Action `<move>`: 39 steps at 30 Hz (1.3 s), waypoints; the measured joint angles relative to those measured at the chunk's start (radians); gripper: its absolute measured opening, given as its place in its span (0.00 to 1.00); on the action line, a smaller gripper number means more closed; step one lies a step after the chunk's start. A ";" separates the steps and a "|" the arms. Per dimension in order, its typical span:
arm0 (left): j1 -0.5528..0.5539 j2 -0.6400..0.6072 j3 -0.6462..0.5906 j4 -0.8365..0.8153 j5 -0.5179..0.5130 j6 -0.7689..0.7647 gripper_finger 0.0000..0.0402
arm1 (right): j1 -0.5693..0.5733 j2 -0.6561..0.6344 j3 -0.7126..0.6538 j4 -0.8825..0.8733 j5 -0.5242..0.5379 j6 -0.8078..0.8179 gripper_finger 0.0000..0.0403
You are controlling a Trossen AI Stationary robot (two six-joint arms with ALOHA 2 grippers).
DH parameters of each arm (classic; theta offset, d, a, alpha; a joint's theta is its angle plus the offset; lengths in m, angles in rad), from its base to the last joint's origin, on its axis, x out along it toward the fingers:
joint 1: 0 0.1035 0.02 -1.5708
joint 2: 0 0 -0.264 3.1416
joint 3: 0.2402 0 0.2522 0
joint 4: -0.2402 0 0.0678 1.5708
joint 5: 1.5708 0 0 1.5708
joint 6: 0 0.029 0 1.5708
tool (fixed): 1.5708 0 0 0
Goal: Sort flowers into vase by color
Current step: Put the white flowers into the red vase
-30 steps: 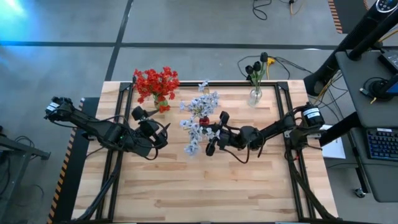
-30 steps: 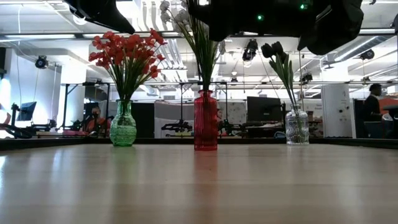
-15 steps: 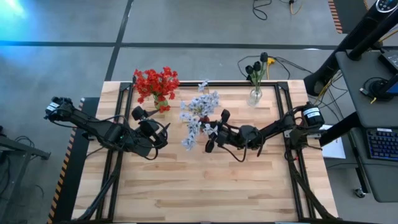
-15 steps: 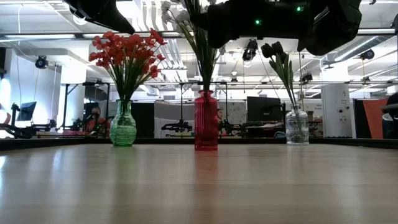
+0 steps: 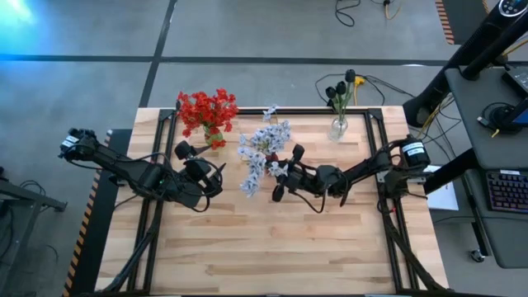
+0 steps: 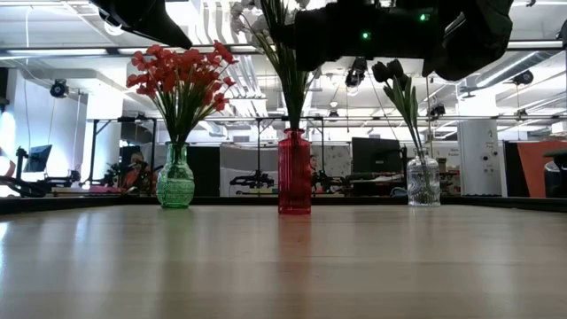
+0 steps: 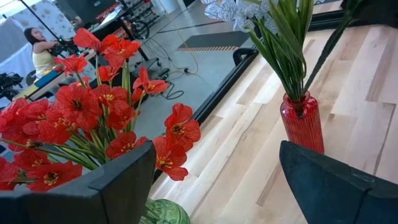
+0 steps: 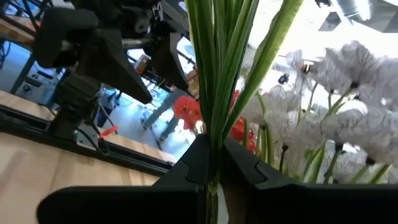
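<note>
While the left arm waits over the left part of the wooden desk (image 5: 272, 247), its left gripper (image 5: 183, 151) is seen with fingers spread wide and nothing between them, close to the red flowers (image 5: 207, 110). In the left wrist view the two dark fingers (image 7: 118, 186) stand well apart, with those red blooms just beyond them. The red flowers are set upright in a green vase (image 6: 175, 180) at the far left of the desk.

The right gripper (image 5: 285, 175) is reached toward the middle of the desk, and its fingers are pressed together on a bundle of green stalks belonging to the pale blue-white flowers (image 5: 262, 153). In the right wrist view the stalks (image 8: 214, 74) are pinched between the two dark fingertips, with pale blooms spreading off to one side. In the low view these stalks are seen standing in a red vase (image 6: 294, 172) at the middle of the far edge. Whether every stalk in the bundle sits fully down in the vase cannot be told, since the gripper covers the upper part.

The dark near-black buds (image 5: 340, 86) are placed in a clear glass vase (image 6: 423, 182) at the far right, well apart from both grippers. The three vases are lined up in a row along the far side of the desk.
</note>
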 joint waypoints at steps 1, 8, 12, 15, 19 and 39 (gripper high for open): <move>0.000 0.000 0.000 0.000 0.000 0.000 0.80 | -0.003 0.001 0.000 -0.004 -0.001 0.005 0.04; 0.000 0.000 0.000 0.000 0.001 0.000 0.80 | -0.007 0.007 -0.001 -0.008 -0.010 -0.012 0.04; 0.000 0.000 0.000 0.000 0.001 0.000 0.80 | -0.012 0.007 -0.001 -0.017 -0.039 -0.021 0.04; 0.000 0.000 0.000 0.000 0.003 0.000 0.80 | -0.026 0.008 -0.001 -0.034 -0.046 -0.004 0.04; 0.000 0.000 0.000 0.000 0.004 0.000 0.80 | -0.037 0.008 -0.001 -0.064 -0.054 0.006 0.04; 0.000 0.000 0.000 0.001 0.008 -0.003 0.80 | -0.065 0.009 -0.001 -0.113 -0.045 0.148 0.04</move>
